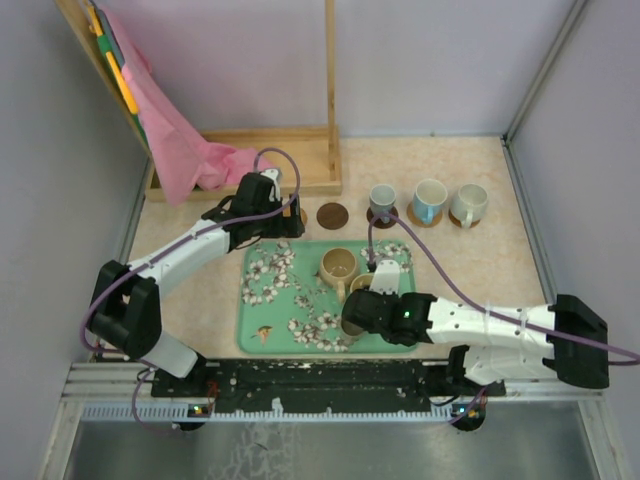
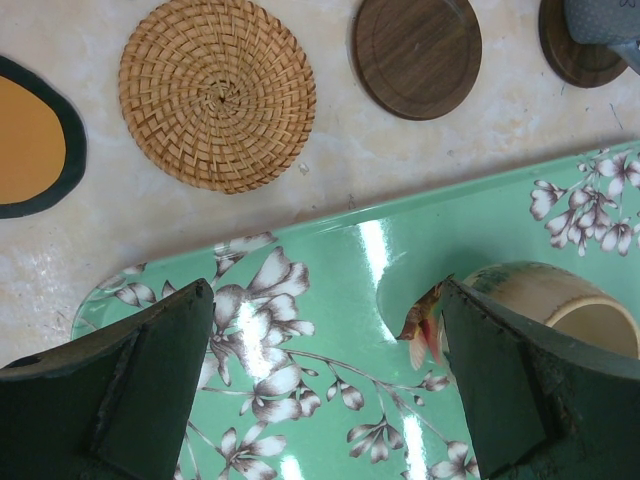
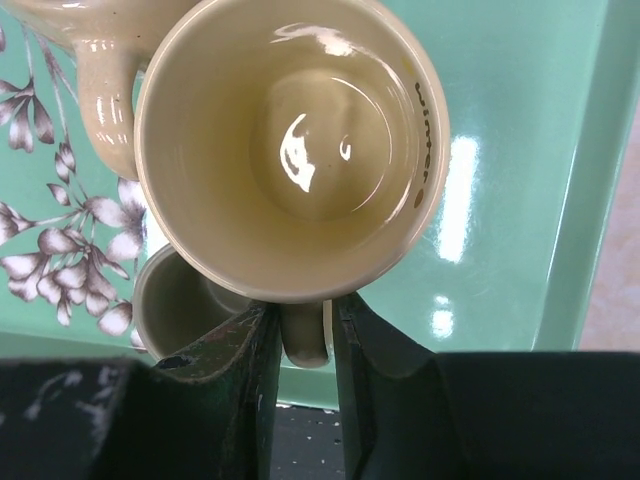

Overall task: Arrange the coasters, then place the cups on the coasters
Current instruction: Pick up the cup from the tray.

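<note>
My right gripper (image 3: 303,345) is clenching the handle (image 3: 304,330) of the cream mug (image 3: 290,150), one finger pressing each side of the loop and the bowl hanging out ahead of the jaws. The mug is over the green floral tray (image 3: 520,150), crowding the tan mug (image 3: 60,25) on one side and overlapping a small dark cup (image 3: 180,305) beside my fingers. I cannot tell whether its base is resting on the tray or clear of it.

I am judging this glazed ceramic as rigid, slick and fairly heavy for a pinch on the handle alone. The weight is sitting off to one side of the grip, so the mug may swivel or droop, and a knock against its neighbours could chip it. The handle looks like the only practical hold, taken deep, near where the loop meets the wall.

My left gripper (image 2: 325,390) is hanging wide open and holding nothing above the tray's far rim. Just beyond it are lying a wicker coaster (image 2: 217,93), a dark wooden coaster (image 2: 416,55) and an orange coaster (image 2: 25,140), all bare. Further right, the grey cup (image 1: 382,197), pale blue cup (image 1: 430,200) and white cup (image 1: 468,203) are sitting on coasters.
</note>
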`<action>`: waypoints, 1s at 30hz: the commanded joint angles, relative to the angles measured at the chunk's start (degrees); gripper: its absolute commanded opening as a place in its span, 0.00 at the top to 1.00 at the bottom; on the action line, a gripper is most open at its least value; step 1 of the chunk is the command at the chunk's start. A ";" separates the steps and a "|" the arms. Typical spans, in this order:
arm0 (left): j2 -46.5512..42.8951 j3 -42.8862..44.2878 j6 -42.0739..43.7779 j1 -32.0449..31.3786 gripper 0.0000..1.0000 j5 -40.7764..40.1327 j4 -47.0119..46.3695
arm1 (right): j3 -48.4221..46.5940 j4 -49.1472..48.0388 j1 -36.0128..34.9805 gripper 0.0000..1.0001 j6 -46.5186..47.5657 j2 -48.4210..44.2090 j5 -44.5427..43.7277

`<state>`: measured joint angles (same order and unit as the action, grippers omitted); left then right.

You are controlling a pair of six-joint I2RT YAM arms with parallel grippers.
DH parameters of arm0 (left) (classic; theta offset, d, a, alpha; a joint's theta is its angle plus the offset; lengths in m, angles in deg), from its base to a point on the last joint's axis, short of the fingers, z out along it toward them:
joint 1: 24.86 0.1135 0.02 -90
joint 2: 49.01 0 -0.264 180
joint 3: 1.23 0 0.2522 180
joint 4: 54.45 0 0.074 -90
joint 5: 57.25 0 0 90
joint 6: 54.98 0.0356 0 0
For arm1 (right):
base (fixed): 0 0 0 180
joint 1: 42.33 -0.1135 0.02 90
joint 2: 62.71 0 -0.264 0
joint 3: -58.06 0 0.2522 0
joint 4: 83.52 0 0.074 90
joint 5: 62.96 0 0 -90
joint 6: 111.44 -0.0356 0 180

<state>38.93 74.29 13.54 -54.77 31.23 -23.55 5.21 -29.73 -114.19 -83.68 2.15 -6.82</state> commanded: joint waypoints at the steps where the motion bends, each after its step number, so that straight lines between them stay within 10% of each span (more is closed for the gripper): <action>1: -1.76 -0.59 -0.43 -0.32 0.00 0.55 0.08 | -1.29 1.67 -0.26 0.74 -2.25 -1.75 -5.65; 30: -1.63 -0.41 -0.43 -0.34 0.00 0.82 0.17 | 2.00 -2.65 0.84 0.75 -1.83 0.35 -5.07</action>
<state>38.93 74.29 13.35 -54.79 31.63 -23.55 6.20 -30.78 -113.82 -84.49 2.35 -8.66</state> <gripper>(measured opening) 0.998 0.257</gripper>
